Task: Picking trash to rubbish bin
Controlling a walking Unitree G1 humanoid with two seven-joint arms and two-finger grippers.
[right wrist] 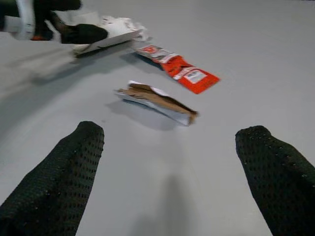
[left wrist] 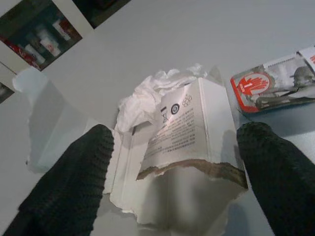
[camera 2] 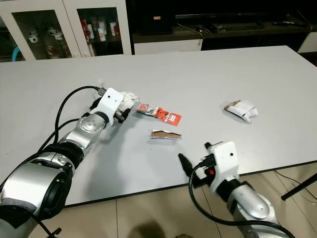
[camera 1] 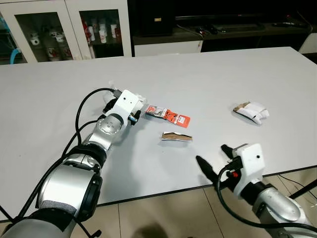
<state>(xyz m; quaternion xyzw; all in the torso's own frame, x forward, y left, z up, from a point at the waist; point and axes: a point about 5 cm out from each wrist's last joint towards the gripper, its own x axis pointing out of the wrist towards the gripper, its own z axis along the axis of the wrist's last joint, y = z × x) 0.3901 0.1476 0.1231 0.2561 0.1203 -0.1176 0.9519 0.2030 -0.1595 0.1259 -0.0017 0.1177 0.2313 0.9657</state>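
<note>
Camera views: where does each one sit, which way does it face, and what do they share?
Head eyes: look forward and down over the white table; both silver arms show.
Left wrist: looks along the left gripper at a torn white box, fingers open around it.
Right wrist: looks along the open right gripper toward a brown scrap.
Shared: red wrapper.

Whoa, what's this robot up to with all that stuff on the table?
It is clearing trash off a white table. Its left gripper is reaching out with fingers open on either side of a torn white carton with crumpled tissue behind it. The right gripper hovers open near the table's front edge, pointing toward a flattened brown wrapper. A red packet and another white scrap lie on the table.
</note>
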